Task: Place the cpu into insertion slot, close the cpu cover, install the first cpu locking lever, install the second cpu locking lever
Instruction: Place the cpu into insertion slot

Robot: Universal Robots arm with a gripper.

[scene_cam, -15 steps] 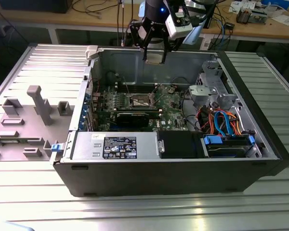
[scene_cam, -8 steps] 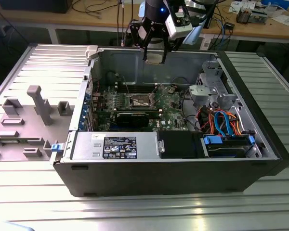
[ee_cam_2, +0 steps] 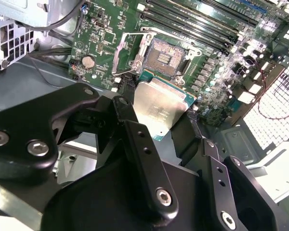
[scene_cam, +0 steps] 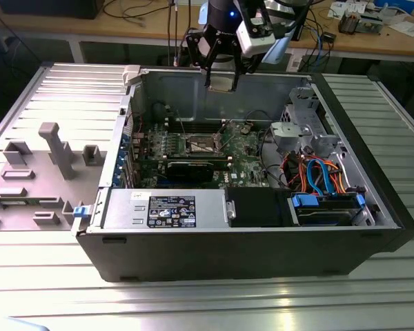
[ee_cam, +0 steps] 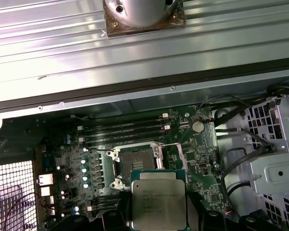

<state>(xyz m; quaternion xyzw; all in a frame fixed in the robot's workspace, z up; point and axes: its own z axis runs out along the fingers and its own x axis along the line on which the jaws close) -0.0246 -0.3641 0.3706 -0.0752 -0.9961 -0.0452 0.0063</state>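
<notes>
One gripper (ee_cam_2: 161,116) is seen, its two black fingers (ee_cam_2: 135,132) closed on opposite edges of one cpu (ee_cam_2: 160,107). The chip is held flat with its silver-grey top exposed in both wrist views (ee_cam: 158,199). In the exterior view the gripper (scene_cam: 223,77) is hung above the rear wall of one opened computer case (scene_cam: 193,241), well clear of the board beneath it.

Just past the held chip, lower down, one insertion slot (ee_cam_2: 164,57) is found on the green board (ee_cam_2: 101,33); its dark centre is exposed, and it lies apart from the chip. The same slot is seen in the first wrist view (ee_cam: 137,161) and in the exterior view (scene_cam: 201,145). One cpu cover (ee_cam_2: 119,50) is seen swung up at the slot's edge, so the slot is left uncovered.

Beyond the slot, four long black memory slots (ee_cam: 120,129) are laid side by side. One round coin battery (ee_cam: 197,126) is set on the board to one side of them.

Further out from the gripper, a bundle of orange and blue cables (scene_cam: 317,172) and one labelled power supply box (scene_cam: 165,207) are held inside the case. The case is laid on a ribbed metal table (scene_cam: 193,303).
</notes>
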